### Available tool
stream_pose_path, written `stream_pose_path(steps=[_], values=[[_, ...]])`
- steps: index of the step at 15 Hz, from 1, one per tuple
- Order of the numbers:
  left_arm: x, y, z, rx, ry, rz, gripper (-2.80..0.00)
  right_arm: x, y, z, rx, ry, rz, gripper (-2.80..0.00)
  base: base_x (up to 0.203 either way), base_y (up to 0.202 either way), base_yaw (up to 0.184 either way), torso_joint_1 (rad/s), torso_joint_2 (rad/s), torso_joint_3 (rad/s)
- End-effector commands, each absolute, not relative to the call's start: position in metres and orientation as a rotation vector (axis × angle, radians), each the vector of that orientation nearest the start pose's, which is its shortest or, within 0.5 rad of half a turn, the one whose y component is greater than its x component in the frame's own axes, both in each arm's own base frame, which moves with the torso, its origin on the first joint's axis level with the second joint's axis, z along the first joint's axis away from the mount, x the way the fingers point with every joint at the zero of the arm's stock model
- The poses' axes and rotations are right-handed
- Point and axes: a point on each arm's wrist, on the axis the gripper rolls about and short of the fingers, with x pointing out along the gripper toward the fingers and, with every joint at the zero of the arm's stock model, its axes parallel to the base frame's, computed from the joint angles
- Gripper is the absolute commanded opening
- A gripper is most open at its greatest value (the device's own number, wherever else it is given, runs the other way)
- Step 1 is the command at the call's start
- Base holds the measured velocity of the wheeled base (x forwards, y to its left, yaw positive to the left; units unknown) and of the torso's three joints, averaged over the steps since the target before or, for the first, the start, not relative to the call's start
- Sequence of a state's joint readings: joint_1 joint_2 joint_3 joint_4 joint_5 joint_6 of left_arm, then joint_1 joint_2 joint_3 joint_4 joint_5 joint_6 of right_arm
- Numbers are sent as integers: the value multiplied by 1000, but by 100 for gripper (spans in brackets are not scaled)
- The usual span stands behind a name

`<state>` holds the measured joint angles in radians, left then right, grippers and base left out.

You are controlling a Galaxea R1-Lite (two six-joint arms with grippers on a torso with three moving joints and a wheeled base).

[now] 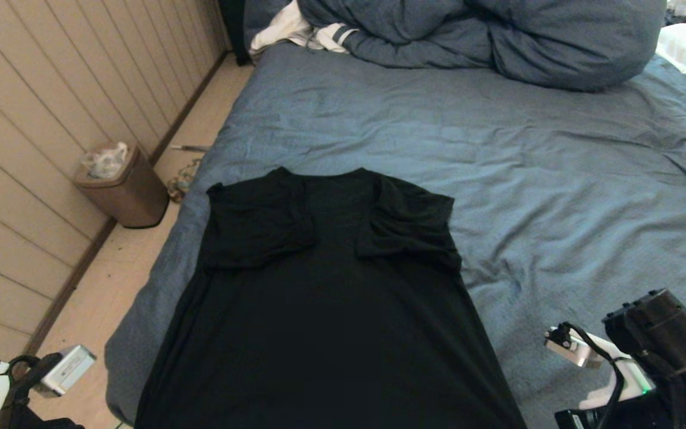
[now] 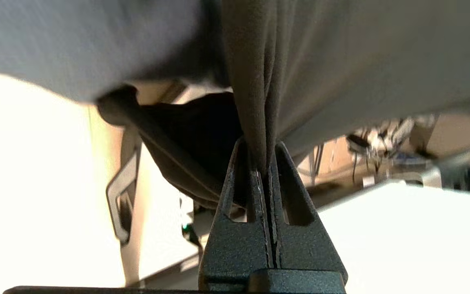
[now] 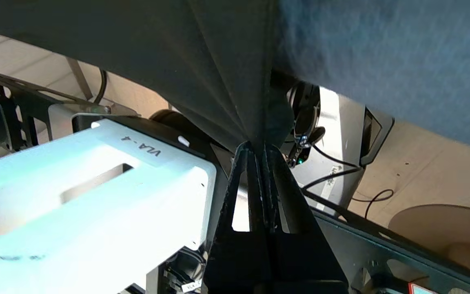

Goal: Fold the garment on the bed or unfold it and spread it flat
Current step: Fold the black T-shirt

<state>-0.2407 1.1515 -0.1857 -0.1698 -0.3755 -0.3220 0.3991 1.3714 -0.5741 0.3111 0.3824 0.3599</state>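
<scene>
Both grippers pinch the hem; sleeves folded, body fold pending.
Left gripper [image 2: 267, 163], lower left, and right gripper [image 3: 259, 149], lower right, are each clamped on the black short-sleeved T-shirt [image 1: 331, 286], lying plain side up at centre frame on the slate-blue sheeted bed [image 1: 557, 179]; the lengthwise fold appears outstanding.

A wall of pale beige panelling [image 1: 39, 119] with long grooves runs along the nine o'clock side, edged at its foot by a dark skirting board [image 1: 90, 256]. The floor [image 1: 111, 298] beside it is light wood. A brown waste bin [image 1: 122, 190] with a crumpled clear liner stands against the wall at about ten o'clock, under soft, even light
</scene>
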Motion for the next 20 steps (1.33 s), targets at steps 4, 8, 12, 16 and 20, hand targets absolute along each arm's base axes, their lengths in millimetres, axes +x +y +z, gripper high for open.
stream_pose_path(steps=[4, 8, 12, 16, 20], values=[[82, -34, 111, -324, 879, -514, -280, 136, 67, 128, 294, 1254, 490, -280, 0, 0, 0, 0, 0, 0], [73, -32, 112, -321, 881, -520, -280, 129, 65, 130, 279, 1234, 509, -280, 0, 0, 0, 0, 0, 0], [69, -32, 110, -318, 904, -535, -280, 129, 65, 132, 279, 1214, 521, -280, 0, 0, 0, 0, 0, 0], [91, -38, 151, -331, 762, -548, -280, 148, 71, 164, 300, 1085, 545, -280, 0, 0, 0, 0, 0, 0], [141, -45, 188, -355, 708, -498, -280, 202, 80, 197, 331, 971, 523, -280, 0, 0, 0, 0, 0, 0]])
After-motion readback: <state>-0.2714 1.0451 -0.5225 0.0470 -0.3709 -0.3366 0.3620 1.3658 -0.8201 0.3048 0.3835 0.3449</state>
